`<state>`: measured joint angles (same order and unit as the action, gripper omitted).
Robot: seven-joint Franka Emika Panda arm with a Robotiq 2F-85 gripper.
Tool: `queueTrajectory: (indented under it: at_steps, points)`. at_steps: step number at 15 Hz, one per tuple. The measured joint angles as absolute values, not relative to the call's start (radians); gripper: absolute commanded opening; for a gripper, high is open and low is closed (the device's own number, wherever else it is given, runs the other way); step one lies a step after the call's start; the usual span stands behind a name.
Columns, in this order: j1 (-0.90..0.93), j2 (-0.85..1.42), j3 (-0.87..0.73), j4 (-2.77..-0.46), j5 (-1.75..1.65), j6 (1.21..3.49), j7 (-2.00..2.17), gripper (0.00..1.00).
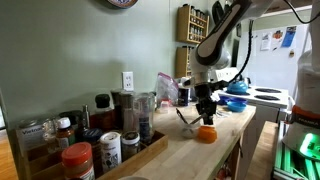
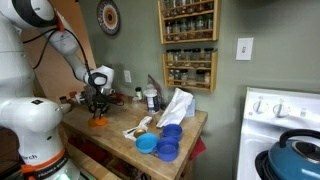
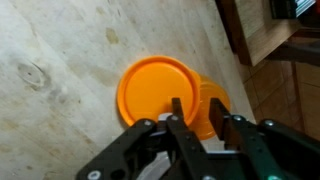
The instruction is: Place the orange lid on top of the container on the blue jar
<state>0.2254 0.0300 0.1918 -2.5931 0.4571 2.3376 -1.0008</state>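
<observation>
The orange lid (image 3: 160, 90) lies on the wooden counter, round and bright. It also shows in both exterior views (image 1: 206, 133) (image 2: 98, 121). My gripper (image 3: 200, 112) points down at it, and its two fingers are partly open above the lid's rim. The gripper also shows in both exterior views (image 1: 205, 114) (image 2: 98, 107). Blue jars (image 2: 168, 141) stand near the counter's far end, well away from the lid, with a light blue bowl (image 2: 147, 143) beside them.
Spice jars, including one with a red-orange lid (image 1: 77, 157), sit in a wooden tray (image 1: 130, 160). A crumpled white bag (image 2: 177, 105) lies mid-counter. Wall spice racks (image 2: 188, 40) hang above. A stove (image 2: 285, 120) with a blue kettle (image 2: 300, 152) stands past the counter edge.
</observation>
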Motion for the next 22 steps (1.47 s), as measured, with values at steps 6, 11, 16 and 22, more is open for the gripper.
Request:
queueTrajectory:
  at_steps: [6,11,16,22]
  points:
    - [0.229,0.034,0.225,-2.596,0.393,2.338,-0.923,0.57]
    - [0.229,0.044,0.232,-2.593,0.382,2.337,-0.902,0.31]
    - [0.227,0.056,0.232,-2.590,0.382,2.345,-0.889,0.00]
    - [0.222,0.062,0.232,-2.588,0.384,2.387,-0.883,0.00]
